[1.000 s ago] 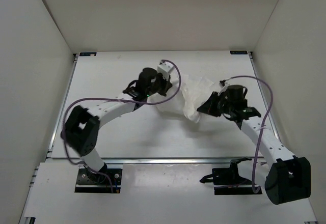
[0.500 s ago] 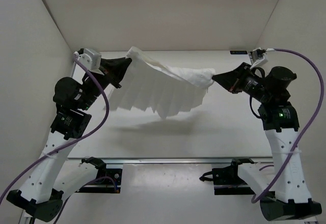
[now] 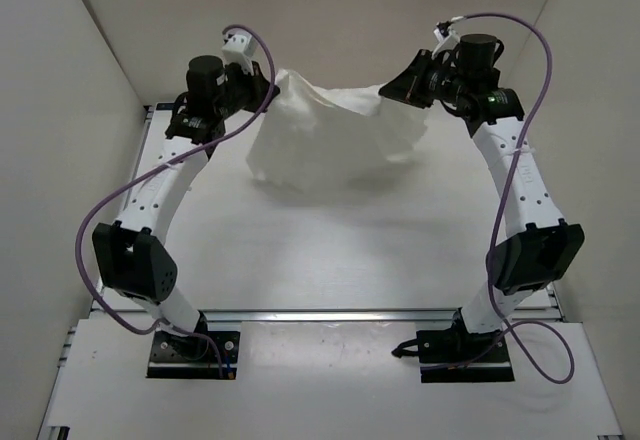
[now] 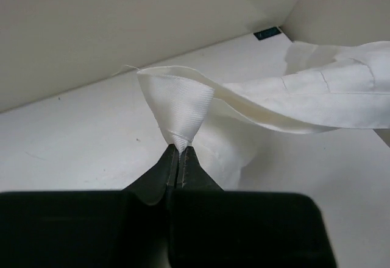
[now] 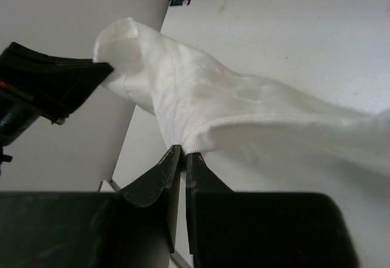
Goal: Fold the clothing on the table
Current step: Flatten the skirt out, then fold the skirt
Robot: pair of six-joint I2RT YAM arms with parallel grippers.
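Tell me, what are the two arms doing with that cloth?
Left gripper, right gripper: both shut on the clothing. Clothing sags between them over the table. Nothing seen in the way.

Space enclosed on three sides: back wall (image 3: 320,30), left wall (image 3: 50,180), right wall (image 3: 600,160), all plain white, upright, matte. Walls joined at far corners. Surfaces lit softly, evenly.
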